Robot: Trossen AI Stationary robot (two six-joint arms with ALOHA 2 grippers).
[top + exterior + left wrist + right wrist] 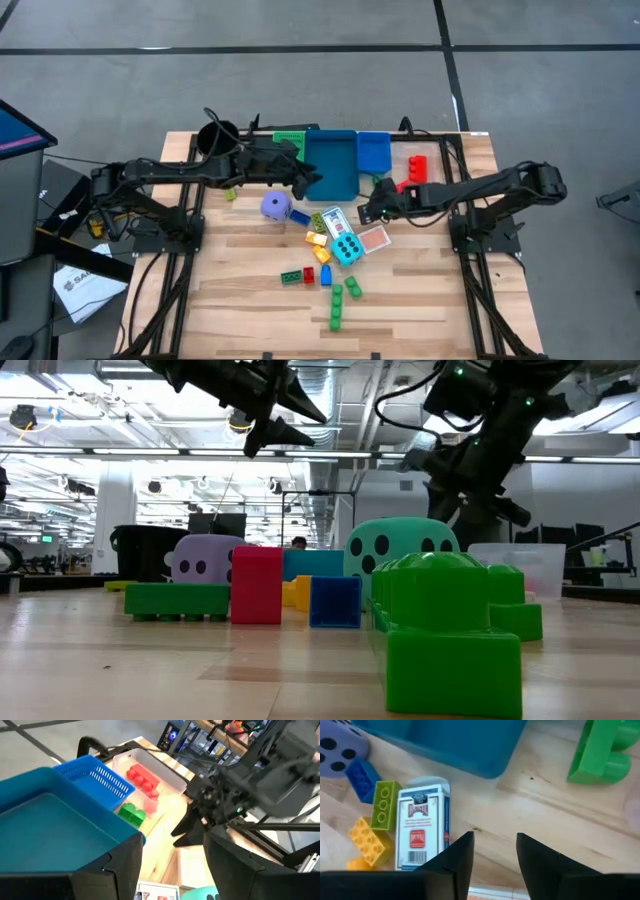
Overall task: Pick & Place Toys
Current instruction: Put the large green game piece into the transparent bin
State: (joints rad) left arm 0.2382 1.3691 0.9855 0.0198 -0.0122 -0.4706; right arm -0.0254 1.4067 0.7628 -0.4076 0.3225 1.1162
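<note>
Wooden planks make up the counter, which stands on a grey floor; a bright open hall shows behind it in the low view.

Left tool hangs above the near edge of the teal bin, its two fingers apart and empty. Right tool hovers low over bare wood just beside that bin's corner, fingers also apart with nothing between them. In the right wrist view a card box lies just beyond its fingertips, with a lime brick, a blue brick and a yellow brick beside it, and a green brick off to the other side near the bin.

Around the tools, toys lie scattered mid-counter: a purple die just below the left tool, a cyan die beside a single card, and more small bricks toward the front, among them a green stack and a red brick.

Farther back, a blue basket sits beside the teal bin, a clear bin holding a red block stands next to it, a green bin is partly hidden behind the left arm, and a black cup stands at the back left.
</note>
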